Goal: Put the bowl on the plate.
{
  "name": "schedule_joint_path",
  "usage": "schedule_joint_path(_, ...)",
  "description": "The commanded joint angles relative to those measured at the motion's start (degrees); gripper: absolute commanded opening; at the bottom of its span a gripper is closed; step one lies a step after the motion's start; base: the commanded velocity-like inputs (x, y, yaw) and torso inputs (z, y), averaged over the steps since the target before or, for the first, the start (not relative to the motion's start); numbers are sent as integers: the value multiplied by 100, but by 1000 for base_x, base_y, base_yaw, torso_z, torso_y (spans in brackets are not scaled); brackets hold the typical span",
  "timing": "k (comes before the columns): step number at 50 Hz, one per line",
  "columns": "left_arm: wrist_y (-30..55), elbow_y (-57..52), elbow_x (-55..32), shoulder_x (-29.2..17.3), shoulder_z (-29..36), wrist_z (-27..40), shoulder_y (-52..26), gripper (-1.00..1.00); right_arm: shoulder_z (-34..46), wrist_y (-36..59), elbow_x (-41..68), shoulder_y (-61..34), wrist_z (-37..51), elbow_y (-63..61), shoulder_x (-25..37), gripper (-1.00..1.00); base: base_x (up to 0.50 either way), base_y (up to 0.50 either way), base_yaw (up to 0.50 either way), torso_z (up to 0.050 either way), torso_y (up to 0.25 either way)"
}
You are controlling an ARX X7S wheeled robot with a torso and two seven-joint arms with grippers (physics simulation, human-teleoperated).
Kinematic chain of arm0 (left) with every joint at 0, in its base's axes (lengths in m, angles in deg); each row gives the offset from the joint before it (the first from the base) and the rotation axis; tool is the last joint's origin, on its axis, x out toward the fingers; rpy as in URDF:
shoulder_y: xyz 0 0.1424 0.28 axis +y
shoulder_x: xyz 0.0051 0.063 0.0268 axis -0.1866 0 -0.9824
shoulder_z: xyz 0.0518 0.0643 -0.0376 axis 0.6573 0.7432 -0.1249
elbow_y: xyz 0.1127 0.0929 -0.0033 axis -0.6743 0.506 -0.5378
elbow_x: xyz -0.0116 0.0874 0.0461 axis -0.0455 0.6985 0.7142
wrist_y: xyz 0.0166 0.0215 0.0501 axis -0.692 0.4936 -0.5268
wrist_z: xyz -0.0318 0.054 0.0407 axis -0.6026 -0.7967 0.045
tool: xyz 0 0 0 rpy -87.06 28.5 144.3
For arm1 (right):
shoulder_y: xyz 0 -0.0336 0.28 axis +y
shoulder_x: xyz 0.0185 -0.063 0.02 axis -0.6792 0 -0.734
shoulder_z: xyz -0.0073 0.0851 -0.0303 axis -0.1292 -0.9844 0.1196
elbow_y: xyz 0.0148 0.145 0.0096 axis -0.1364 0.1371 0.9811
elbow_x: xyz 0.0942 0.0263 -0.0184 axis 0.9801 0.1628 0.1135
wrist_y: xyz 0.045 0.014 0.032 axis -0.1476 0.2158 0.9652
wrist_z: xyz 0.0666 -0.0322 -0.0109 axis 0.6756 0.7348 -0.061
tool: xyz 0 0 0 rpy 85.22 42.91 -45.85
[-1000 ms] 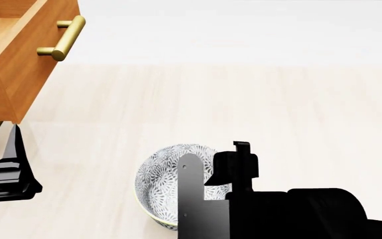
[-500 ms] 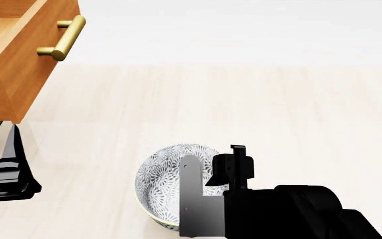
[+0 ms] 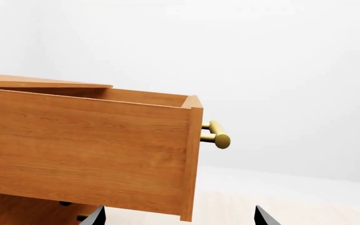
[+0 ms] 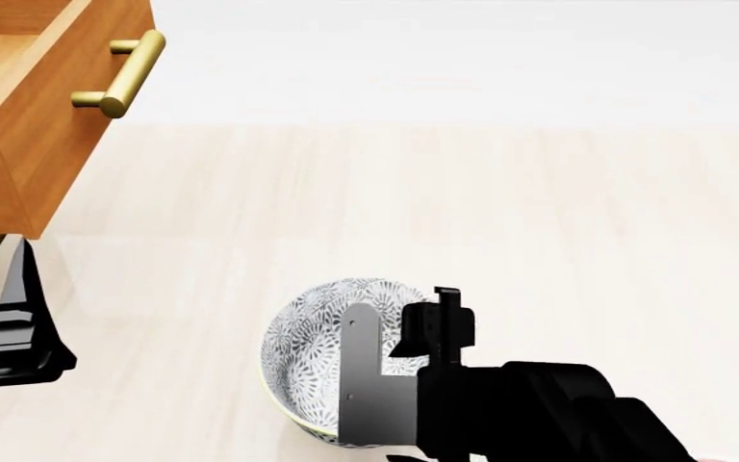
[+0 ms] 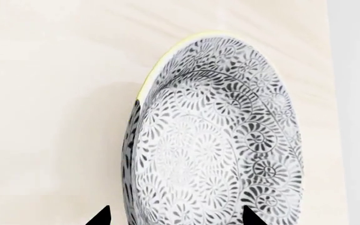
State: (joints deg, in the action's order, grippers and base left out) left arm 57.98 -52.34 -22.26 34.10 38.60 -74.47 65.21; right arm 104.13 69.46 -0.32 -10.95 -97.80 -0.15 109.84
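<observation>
Bowl (image 4: 312,351) sits on the table (image 4: 498,212) under my right gripper (image 5: 175,216), whose jaws look spread across its rim, probably not gripping; the plate is out of view.

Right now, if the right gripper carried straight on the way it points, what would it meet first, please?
Probably the bowl: the right gripper points into its patterned inside, one fingertip on either side of the near rim, so that rim or the inner wall comes first. How far off it is stays unclear.
</observation>
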Motion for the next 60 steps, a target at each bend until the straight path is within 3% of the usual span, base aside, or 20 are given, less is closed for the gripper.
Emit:
schedule_joint_path(1, 2, 1, -46, -33, -19, 34, -16, 100, 76, -433, 2, 108, 175, 713, -338, -100, 0, 0, 0, 0, 0)
schedule_joint_path(12, -6, -37, -74, -51, 5, 64, -1, 100, 175, -323, -109, 211, 199, 482, -201, -100, 0, 0, 0, 0, 0)
schedule_joint_path(29, 33, -215, -232, -96, -90, 123, 81, 100, -240, 1789, -424, -527, -488, -2726, 1101, -100, 0, 0, 0, 0, 1)
schedule_joint_path(42, 65, -322, -303, -132, -70, 151, 123, 100, -543, 2913, -511, -861, -928, -4269, 1840, -100, 0, 0, 0, 0, 0)
schedule_joint_path(52, 162, -474, -378, -165, -9, 177, 91, 100, -757, 3723, -480, -614, -1026, -5683, 2581, -100, 0, 0, 0, 0, 1)
schedule_joint_path(60, 214, -560, -488, -204, -41, 174, 65, 100, -1149, 4181, -296, 8, -615, -6638, 3187, -100, 0, 0, 0, 0, 0)
